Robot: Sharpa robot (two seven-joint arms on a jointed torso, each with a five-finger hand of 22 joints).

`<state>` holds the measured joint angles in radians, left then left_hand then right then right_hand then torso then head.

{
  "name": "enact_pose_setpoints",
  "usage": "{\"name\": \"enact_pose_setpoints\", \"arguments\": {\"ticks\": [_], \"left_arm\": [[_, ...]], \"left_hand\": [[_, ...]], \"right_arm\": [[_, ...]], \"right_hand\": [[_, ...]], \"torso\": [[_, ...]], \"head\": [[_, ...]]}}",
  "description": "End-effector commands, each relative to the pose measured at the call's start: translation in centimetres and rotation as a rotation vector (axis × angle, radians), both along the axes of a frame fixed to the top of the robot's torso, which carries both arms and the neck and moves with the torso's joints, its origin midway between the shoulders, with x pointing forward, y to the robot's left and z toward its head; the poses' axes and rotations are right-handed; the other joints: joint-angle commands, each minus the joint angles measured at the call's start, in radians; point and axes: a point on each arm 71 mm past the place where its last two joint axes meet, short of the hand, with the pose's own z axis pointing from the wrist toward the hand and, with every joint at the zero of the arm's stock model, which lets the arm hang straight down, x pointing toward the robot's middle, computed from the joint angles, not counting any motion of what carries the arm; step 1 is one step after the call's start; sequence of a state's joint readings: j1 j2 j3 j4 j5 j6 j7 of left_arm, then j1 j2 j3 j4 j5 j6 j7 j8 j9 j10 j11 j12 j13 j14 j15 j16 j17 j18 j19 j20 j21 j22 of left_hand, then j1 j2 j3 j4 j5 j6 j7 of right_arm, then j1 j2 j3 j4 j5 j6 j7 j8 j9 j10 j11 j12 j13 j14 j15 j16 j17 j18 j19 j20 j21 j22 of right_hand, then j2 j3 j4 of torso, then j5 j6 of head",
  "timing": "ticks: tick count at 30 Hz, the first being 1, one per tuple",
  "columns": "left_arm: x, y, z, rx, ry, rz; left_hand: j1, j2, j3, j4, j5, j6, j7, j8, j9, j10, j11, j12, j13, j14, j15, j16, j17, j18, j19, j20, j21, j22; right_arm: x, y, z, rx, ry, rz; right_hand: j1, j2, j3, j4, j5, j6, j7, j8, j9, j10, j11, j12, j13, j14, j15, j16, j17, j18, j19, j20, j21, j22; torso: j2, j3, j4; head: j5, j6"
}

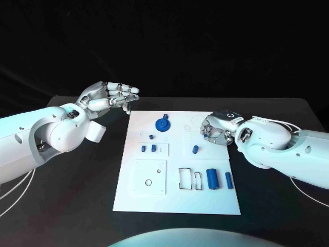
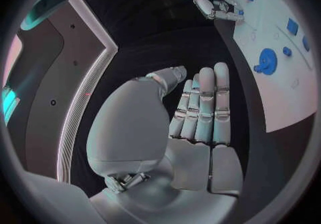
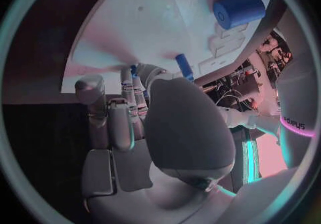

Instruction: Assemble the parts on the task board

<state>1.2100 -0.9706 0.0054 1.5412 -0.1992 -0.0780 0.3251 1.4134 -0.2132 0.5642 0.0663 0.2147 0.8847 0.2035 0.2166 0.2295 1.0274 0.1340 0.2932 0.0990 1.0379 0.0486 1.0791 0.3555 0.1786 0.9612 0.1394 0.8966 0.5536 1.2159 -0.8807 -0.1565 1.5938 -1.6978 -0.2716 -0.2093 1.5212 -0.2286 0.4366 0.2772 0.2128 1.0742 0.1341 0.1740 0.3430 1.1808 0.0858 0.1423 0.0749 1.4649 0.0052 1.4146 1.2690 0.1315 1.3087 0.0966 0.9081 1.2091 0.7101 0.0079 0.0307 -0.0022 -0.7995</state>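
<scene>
The small blue parts lie scattered over the white board [image 1: 209, 203] in the middle of the table [image 1: 75, 206]: a gear [image 1: 163, 124] near its far edge, two cylinders [image 1: 213, 179] near its right side. They look like light, stiff, smooth plastic, best pinched across their sides; the gear by its rim. The right hand [image 1: 213, 128] rests over the board's far right corner, fingers curled; whether they hold anything I cannot tell. The left hand [image 1: 109, 96] hovers off the board, fingers together, empty.

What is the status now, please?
Left hand off the task board, holding nothing. Right hand fingers down at the board's far right edge; grasp unclear. Blue gear unobstructed.
</scene>
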Motion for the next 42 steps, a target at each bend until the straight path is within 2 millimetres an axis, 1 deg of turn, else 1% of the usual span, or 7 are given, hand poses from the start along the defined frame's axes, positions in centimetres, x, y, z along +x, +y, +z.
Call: {"name": "enact_pose_setpoints", "arguments": {"ticks": [1,4,7,9,12,16,42], "left_arm": [[-0.1,-0.1,0.0,-0.005,0.014,-0.004],[-0.1,-0.1,0.0,-0.003,0.017,-0.007],[-0.1,-0.2,-0.1,0.0,0.019,-0.009],[-0.1,-0.2,-0.1,0.001,0.02,-0.011],[-0.1,-0.2,-0.1,0.002,0.021,-0.012],[-0.2,-0.3,0.0,0.001,0.018,-0.017],[-0.1,-0.2,-0.1,-0.002,0.017,-0.03]], "left_hand": [[-0.002,0.009,-0.003,-0.005,0.005,-0.002,0.005,-0.004,-0.001,-0.009,0.002,0.004,-0.001,0.0,0.004,-0.007,-0.001,0.006,0.001,0.001,-0.005,-0.001],[-0.002,0.009,-0.003,-0.005,0.005,-0.002,0.005,-0.004,-0.001,-0.009,0.002,0.004,-0.001,0.0,0.004,-0.007,-0.001,0.006,0.001,0.001,-0.005,-0.001],[-0.001,0.009,-0.003,-0.006,0.005,-0.002,0.006,-0.004,-0.001,-0.01,0.003,0.005,-0.001,0.0,0.004,-0.008,-0.001,0.006,0.001,0.001,-0.005,-0.002],[-0.001,0.009,-0.003,-0.006,0.005,-0.002,0.006,-0.004,-0.001,-0.01,0.003,0.005,-0.001,0.0,0.004,-0.008,-0.001,0.006,0.001,0.001,-0.005,-0.002],[-0.001,0.009,-0.003,-0.006,0.005,-0.002,0.006,-0.004,-0.001,-0.01,0.003,0.005,-0.001,0.0,0.004,-0.008,-0.001,0.006,0.001,0.001,-0.005,-0.002],[0.0,0.009,-0.003,-0.007,0.005,-0.003,0.006,-0.005,-0.002,-0.012,0.003,0.005,-0.001,0.0,0.004,-0.009,-0.002,0.006,0.001,0.001,-0.005,-0.002],[-0.005,0.007,-0.007,-0.007,0.007,-0.01,0.01,-0.009,-0.004,-0.021,0.007,0.005,-0.002,-0.001,0.007,-0.012,-0.004,0.006,0.0,0.003,-0.008,-0.003]], "right_arm": [[-0.4,0.2,-1.3,-0.057,0.056,0.001],[-0.4,0.3,-1.3,-0.067,0.058,-0.002],[-0.4,0.3,-1.3,-0.074,0.047,-0.007],[-0.5,0.4,-1.3,-0.074,0.034,-0.013],[-0.5,0.5,-1.2,-0.073,0.019,-0.02],[-0.5,0.6,-1.1,-0.065,0.002,-0.025],[-1.4,0.7,0.5,0.044,-0.091,-0.026]], "right_hand": [[-0.006,-0.002,0.01,0.001,-0.002,0.005,-0.001,0.004,0.002,0.004,-0.008,0.002,-0.001,0.051,-0.001,0.004,0.0,-0.005,-0.006,-0.002,0.002,0.002],[-0.007,0.001,0.026,-0.004,-0.001,0.013,-0.004,0.011,0.007,0.011,-0.011,0.006,0.0,0.051,-0.003,0.004,-0.003,-0.005,-0.006,-0.003,0.004,0.005],[0.01,0.02,0.073,-0.034,-0.024,0.031,-0.009,0.028,0.02,0.031,-0.018,0.014,0.002,0.051,-0.011,0.006,-0.003,-0.005,-0.003,-0.01,0.014,0.016],[0.022,0.025,0.12,-0.068,-0.014,0.038,-0.01,0.04,0.033,0.054,-0.023,0.021,0.006,0.051,-0.019,0.008,-0.003,-0.007,0.002,-0.017,0.031,0.031],[-0.023,-0.002,0.201,-0.118,0.029,0.043,-0.017,0.06,0.055,0.081,-0.032,0.022,0.013,0.05,-0.026,0.009,-0.01,-0.014,0.013,-0.024,0.08,0.073],[-0.051,-0.011,0.234,-0.15,0.045,0.045,-0.02,0.069,0.067,0.091,-0.036,0.022,0.018,0.049,-0.03,0.009,-0.014,-0.017,0.016,-0.025,0.1,0.092],[-0.089,-0.008,0.257,-0.179,0.014,0.043,-0.02,0.08,0.082,0.1,-0.038,0.019,0.024,0.048,-0.033,0.012,-0.014,-0.02,0.02,-0.023,0.118,0.11]], "torso": [[0.0,-0.0006,0.0001],[-0.001,-0.0011,0.0002],[-0.001,-0.0012,-0.0001],[-0.001,-0.0011,0.0],[-0.001,-0.0012,0.0004],[-0.001,-0.0011,0.0004],[-0.002,-0.0008,0.0001]], "head": [[0.0,-0.001],[0.0,-0.002],[-0.002,-0.003],[-0.002,-0.003],[-0.003,-0.003],[-0.004,-0.003],[-0.006,-0.003]]}}
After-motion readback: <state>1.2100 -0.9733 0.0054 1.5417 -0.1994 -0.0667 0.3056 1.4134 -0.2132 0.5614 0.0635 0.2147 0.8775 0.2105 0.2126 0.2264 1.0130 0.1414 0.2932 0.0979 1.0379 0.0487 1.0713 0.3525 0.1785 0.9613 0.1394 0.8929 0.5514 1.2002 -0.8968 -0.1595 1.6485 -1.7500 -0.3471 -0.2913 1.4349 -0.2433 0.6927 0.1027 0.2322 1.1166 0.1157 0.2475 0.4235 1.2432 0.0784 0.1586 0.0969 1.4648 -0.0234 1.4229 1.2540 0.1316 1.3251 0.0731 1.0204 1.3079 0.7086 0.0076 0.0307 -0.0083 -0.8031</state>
